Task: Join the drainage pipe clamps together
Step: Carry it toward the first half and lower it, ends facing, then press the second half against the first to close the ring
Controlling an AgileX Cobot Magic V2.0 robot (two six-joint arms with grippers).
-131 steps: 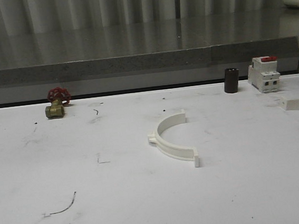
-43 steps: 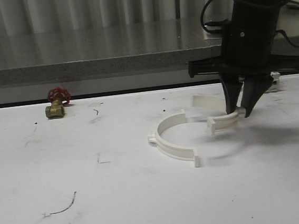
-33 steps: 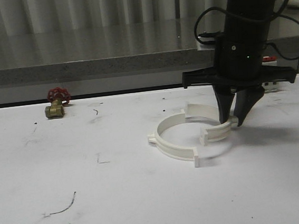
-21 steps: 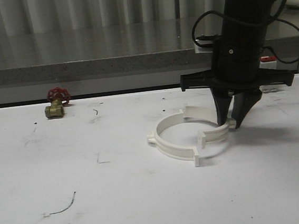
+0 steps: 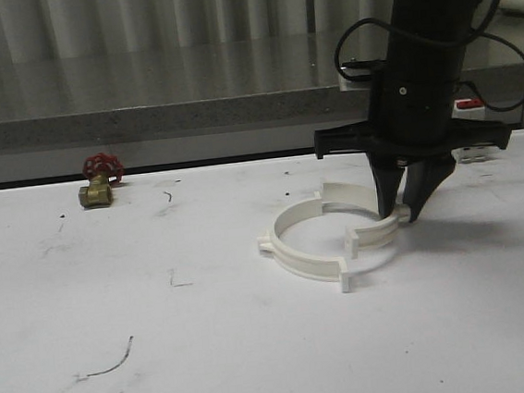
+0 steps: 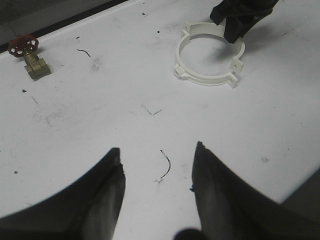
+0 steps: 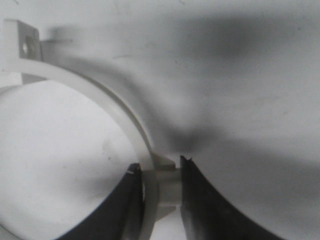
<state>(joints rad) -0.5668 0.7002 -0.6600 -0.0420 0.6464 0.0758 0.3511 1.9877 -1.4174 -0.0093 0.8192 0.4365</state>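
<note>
Right gripper (image 5: 405, 215): clamped on the right clamp half (image 5: 373, 226).
Left clamp half (image 5: 300, 249): laid flat, ends nearly met.
Left gripper (image 6: 156, 192): held apart, nothing held.

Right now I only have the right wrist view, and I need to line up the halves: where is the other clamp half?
Observer: The free half lies flat on the table, to the left of the held half in the right gripper. Together they almost form a ring.
Operator: Do the near ends meet?
Observer: Not yet. In the front view the held half's near tab sits inside the free half's tab, with a gap between them.
Operator: Is the left gripper in the way?
Observer: No. The left gripper is open over bare table, well away from the ring.
</note>
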